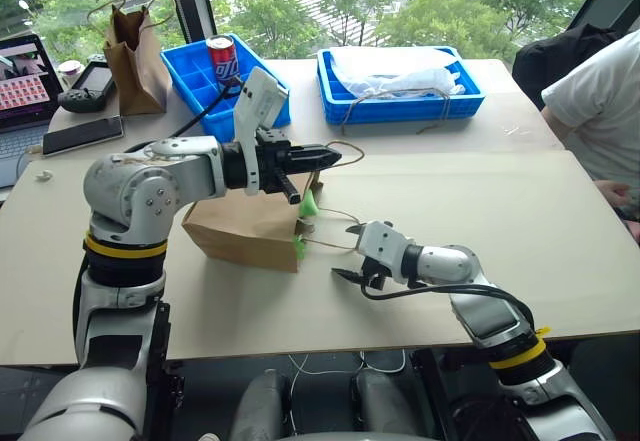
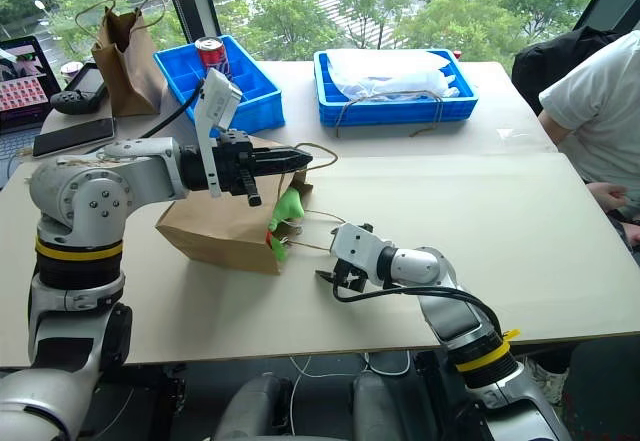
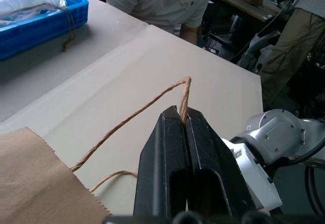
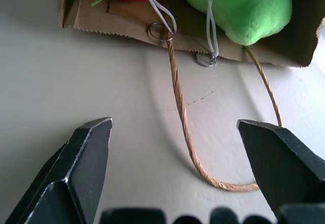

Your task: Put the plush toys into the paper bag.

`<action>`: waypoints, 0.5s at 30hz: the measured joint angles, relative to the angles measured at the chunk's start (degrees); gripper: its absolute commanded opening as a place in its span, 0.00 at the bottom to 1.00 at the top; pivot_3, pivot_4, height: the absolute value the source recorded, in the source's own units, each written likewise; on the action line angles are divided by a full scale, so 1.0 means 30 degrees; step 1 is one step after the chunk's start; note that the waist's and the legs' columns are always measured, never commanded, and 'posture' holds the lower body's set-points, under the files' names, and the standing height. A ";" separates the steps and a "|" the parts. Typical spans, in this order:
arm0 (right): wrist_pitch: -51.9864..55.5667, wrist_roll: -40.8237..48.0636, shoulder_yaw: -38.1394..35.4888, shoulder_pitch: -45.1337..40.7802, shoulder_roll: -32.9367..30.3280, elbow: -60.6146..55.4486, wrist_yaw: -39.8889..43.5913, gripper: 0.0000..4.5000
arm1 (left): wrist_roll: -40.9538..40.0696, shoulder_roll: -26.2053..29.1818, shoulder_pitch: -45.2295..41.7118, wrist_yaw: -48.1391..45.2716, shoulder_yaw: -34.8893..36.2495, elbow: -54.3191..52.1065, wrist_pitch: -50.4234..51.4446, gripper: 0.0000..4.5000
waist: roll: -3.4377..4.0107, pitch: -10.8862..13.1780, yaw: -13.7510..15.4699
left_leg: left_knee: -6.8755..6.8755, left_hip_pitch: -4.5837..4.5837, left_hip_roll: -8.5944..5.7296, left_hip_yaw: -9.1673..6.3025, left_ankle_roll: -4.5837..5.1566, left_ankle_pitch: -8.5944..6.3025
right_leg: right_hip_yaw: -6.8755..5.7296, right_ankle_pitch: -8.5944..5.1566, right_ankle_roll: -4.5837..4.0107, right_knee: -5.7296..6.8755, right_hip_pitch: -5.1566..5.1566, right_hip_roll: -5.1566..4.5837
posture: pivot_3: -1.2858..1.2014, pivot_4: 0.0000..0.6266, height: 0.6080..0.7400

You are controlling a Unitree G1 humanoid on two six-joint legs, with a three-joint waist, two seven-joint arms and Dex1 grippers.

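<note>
Spread wide, my right claw (image 4: 175,178) faces both plush toys (image 4: 238,5) inside the paper bag (image 1: 245,226), whose twine handle (image 3: 185,89) my left claw (image 3: 184,120) pinches.

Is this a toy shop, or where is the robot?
Probably a workroom or robot lab, not a shop. A big worktable holds blue storage bins and a laptop, and big windows look down on treetops.

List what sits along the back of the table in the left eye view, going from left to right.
Laptop → phone → dark brown paper bag → compartment bin holding a soda can → blue tray with a plastic bag → person's white sleeve.
</note>
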 measured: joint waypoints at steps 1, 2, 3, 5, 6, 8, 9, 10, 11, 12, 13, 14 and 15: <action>0.0088 0.0107 0.0014 -0.0049 0.0137 0.0195 0.0009 0.72 | 0.0007 0.0022 -0.0002 -0.0023 0.0001 0.0006 -0.0002 0.00 | 0.0000 0.0000 0.0024 | 0.0000 0.0013 0.0000 0.0000 0.0001 0.0000 | 0.0002 0.0000 0.0000 0.0004 0.0013 -0.0002 | 0.52 0.24 1.00; 0.0370 0.0351 0.0002 -0.0130 0.0312 0.0434 0.0070 0.67 | 0.0008 0.0044 -0.0002 -0.0040 0.0001 0.0014 -0.0001 0.00 | 0.0000 0.0000 0.0038 | 0.0004 0.0027 0.0004 0.0000 0.0002 0.0002 | 0.0002 0.0000 0.0000 0.0007 0.0029 -0.0003 | 0.52 0.24 1.00; 0.0798 0.0652 -0.0058 -0.0165 0.0478 0.0551 0.0121 0.57 | 0.0008 0.0048 -0.0005 -0.0046 0.0002 0.0022 -0.0001 0.00 | 0.0000 -0.0001 0.0042 | 0.0007 0.0040 0.0004 0.0001 0.0005 0.0004 | 0.0002 0.0000 -0.0001 0.0008 0.0041 -0.0003 | 0.52 0.24 1.00; 0.2194 0.1663 -0.0576 -0.0131 0.1077 0.0893 0.0303 0.45 | -0.0012 0.0048 -0.0017 -0.0041 0.0050 0.0054 0.0009 0.00 | 0.0000 0.0000 0.0052 | 0.0007 0.0070 0.0006 0.0001 0.0013 0.0008 | 0.0003 0.0002 -0.0003 0.0014 0.0067 -0.0004 | 0.52 0.24 1.00; 0.2658 0.2049 -0.0651 -0.0125 0.1116 0.1035 0.0387 0.37 | -0.0028 0.0052 -0.0023 -0.0044 0.0077 0.0053 0.0015 0.00 | 0.0001 -0.0001 0.0056 | 0.0006 0.0081 0.0003 0.0003 0.0015 0.0010 | 0.0009 0.0002 -0.0003 0.0024 0.0070 -0.0009 | 0.52 0.24 1.00; 0.3161 0.2492 -0.0740 -0.0175 0.1116 0.1123 0.0610 0.19 | -0.0076 0.0153 -0.0024 -0.0091 0.0113 0.0053 0.0030 0.00 | 0.0002 -0.0002 0.0052 | 0.0006 0.0108 0.0003 0.0004 0.0016 0.0010 | 0.0008 0.0001 -0.0002 0.0024 0.0095 -0.0008 | 0.52 0.24 1.00; 0.3339 0.2594 -0.0887 -0.0232 0.1116 0.1213 0.0595 0.13 | -0.0082 0.0202 -0.0025 -0.0093 0.0143 0.0053 0.0030 0.00 | 0.0003 -0.0002 0.0074 | 0.0006 0.0109 0.0000 0.0004 0.0015 0.0010 | 0.0008 0.0001 -0.0002 0.0024 0.0099 -0.0011 | 0.52 0.24 1.00; 0.3629 0.2732 -0.1090 -0.0319 0.1115 0.1295 0.0565 0.06 | -0.0082 0.0246 -0.0024 -0.0094 0.0209 0.0053 0.0030 0.00 | 0.0002 -0.0002 0.0116 | 0.0007 0.0109 -0.0002 0.0003 0.0015 0.0010 | 0.0005 0.0001 -0.0002 0.0023 0.0101 -0.0013 | 0.52 0.24 1.00; 0.3777 0.2783 -0.1205 -0.0401 0.1114 0.1369 0.0548 0.00 | -0.0081 0.0287 -0.0024 -0.0093 0.0282 0.0053 0.0030 0.00 | 0.0001 -0.0002 0.0149 | 0.0008 0.0108 -0.0003 0.0003 0.0016 0.0010 | 0.0004 0.0000 -0.0002 0.0020 0.0104 -0.0015 | 0.52 0.24 1.00; 0.3873 0.2830 -0.1264 -0.0493 0.1095 0.1445 0.0546 0.00 | -0.0079 0.0327 -0.0025 -0.0092 0.0368 0.0054 0.0029 0.00 | 0.0001 -0.0003 0.0170 | 0.0008 0.0107 -0.0007 0.0003 0.0016 0.0010 | 0.0003 0.0000 -0.0001 0.0014 0.0106 -0.0020 | 0.52 0.24 1.00; 0.3914 0.2850 -0.1260 -0.0537 0.1075 0.1469 0.0550 0.00 | -0.0079 0.0334 -0.0025 -0.0090 0.0422 0.0055 0.0028 0.00 | 0.0001 -0.0003 0.0176 | 0.0007 0.0108 -0.0008 0.0003 0.0016 0.0009 | 0.0003 0.0000 -0.0001 0.0009 0.0110 -0.0020 | 0.52 0.24 1.00; 0.3922 0.2857 -0.1260 -0.0558 0.1068 0.1474 0.0550 0.00 | -0.0078 0.0331 -0.0024 -0.0090 0.0421 0.0055 0.0028 0.00 | 0.0001 -0.0003 0.0174 | 0.0007 0.0107 -0.0007 0.0004 0.0016 0.0010 | 0.0003 0.0000 0.0000 0.0007 0.0109 -0.0020 | 0.52 0.24 1.00; 0.3919 0.2856 -0.1249 -0.0576 0.1066 0.1464 0.0544 0.00 | -0.0078 0.0323 -0.0024 -0.0090 0.0419 0.0055 0.0028 0.00 | 0.0001 -0.0003 0.0166 | 0.0006 0.0105 -0.0007 0.0005 0.0016 0.0010 | 0.0004 0.0000 -0.0001 0.0008 0.0105 -0.0019 | 0.52 0.24 1.00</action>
